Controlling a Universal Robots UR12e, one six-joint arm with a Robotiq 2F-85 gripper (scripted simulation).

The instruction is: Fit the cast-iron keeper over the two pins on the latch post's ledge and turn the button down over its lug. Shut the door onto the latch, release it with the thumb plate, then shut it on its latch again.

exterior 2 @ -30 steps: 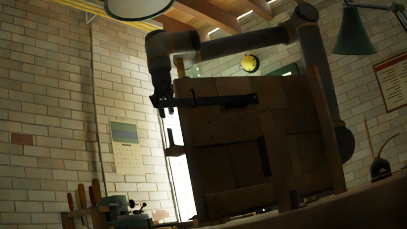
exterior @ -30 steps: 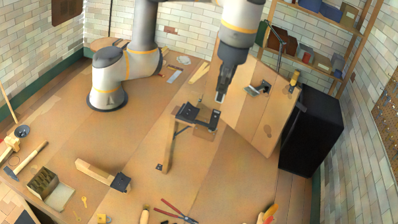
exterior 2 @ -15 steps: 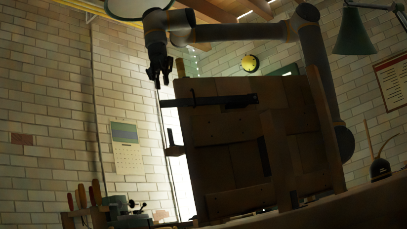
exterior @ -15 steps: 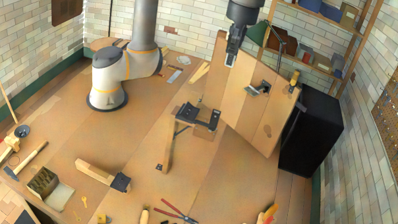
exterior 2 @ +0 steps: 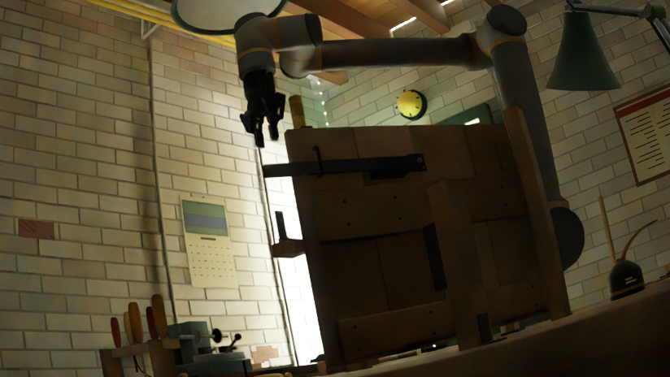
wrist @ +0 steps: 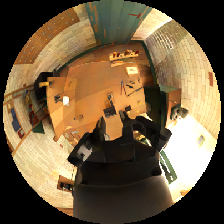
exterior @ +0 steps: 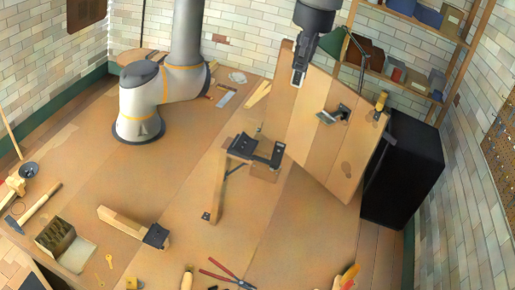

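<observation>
The latch post's ledge point(exterior: 251, 155) is partly covered by the black cast-iron keeper point(exterior: 243, 146), which sits on top of it; the pins and button cannot be made out. The wooden door point(exterior: 328, 128) stands ajar, swung away from the post point(exterior: 219, 187), with its thumb plate point(exterior: 326, 117) on the near face and its latch bar point(exterior 2: 337, 166) sticking out past the free edge. My gripper point(exterior: 297, 79) hangs high above the door's top edge near the free edge, partly open and empty.
Behind the door a shelf unit point(exterior: 409, 47) carries boxes, with a green lamp point(exterior: 337, 42) in front. A black cabinet point(exterior: 403, 166) stands to the door's right. The arm's base point(exterior: 138, 106) sits left. A second keeper block point(exterior: 136, 228), mallet and pliers lie near the front edge.
</observation>
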